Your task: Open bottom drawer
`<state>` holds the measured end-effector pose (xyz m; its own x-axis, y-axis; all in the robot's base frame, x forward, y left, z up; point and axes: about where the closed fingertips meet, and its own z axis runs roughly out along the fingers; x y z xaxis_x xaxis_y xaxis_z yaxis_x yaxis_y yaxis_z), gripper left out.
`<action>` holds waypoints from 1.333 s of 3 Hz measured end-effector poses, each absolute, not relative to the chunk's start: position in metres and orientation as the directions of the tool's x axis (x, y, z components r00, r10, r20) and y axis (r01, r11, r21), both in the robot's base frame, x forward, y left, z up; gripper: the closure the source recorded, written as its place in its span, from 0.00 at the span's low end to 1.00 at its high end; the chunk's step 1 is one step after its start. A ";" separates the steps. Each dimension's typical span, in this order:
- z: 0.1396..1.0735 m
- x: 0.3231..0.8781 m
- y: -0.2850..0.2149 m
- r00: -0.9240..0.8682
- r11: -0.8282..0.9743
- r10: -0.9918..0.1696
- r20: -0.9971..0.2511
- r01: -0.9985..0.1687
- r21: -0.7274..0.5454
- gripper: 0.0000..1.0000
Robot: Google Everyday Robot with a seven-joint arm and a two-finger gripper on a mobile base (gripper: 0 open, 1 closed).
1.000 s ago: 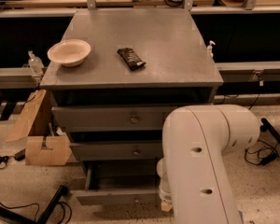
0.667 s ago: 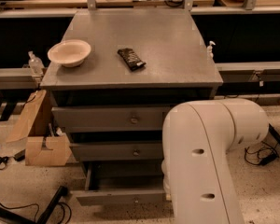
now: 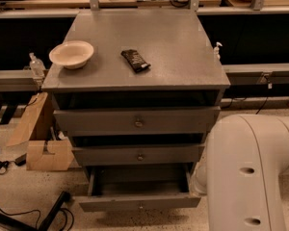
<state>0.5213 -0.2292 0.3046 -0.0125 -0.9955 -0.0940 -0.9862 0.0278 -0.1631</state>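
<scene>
Hand out of view, grip untellable; bottom drawer (image 3: 139, 202) stands open over speckled floor (image 3: 19, 192), bowl (image 3: 71, 54) on grey cabinet top (image 3: 176, 44).

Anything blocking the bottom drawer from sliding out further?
Nothing visible stands in front of the bottom drawer, which is already partly out. The arm sits beside its right corner; the tool is out of view.

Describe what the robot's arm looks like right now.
The arm is a thick, smooth, off-white casing with rounded ends and two small dark round holes down its side. No cables or markings show on it. The gripper is out of view.
</scene>
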 end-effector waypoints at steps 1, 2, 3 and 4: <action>0.304 0.521 -0.223 -0.008 0.022 -0.996 -0.092 -0.988 -0.156 1.00; 0.291 0.525 -0.209 0.015 0.001 -0.994 -0.105 -0.989 -0.147 1.00; 0.262 0.541 -0.179 0.085 -0.053 -0.980 -0.182 -0.983 -0.174 1.00; 0.229 0.557 -0.150 0.124 -0.072 -0.951 -0.282 -0.979 -0.189 1.00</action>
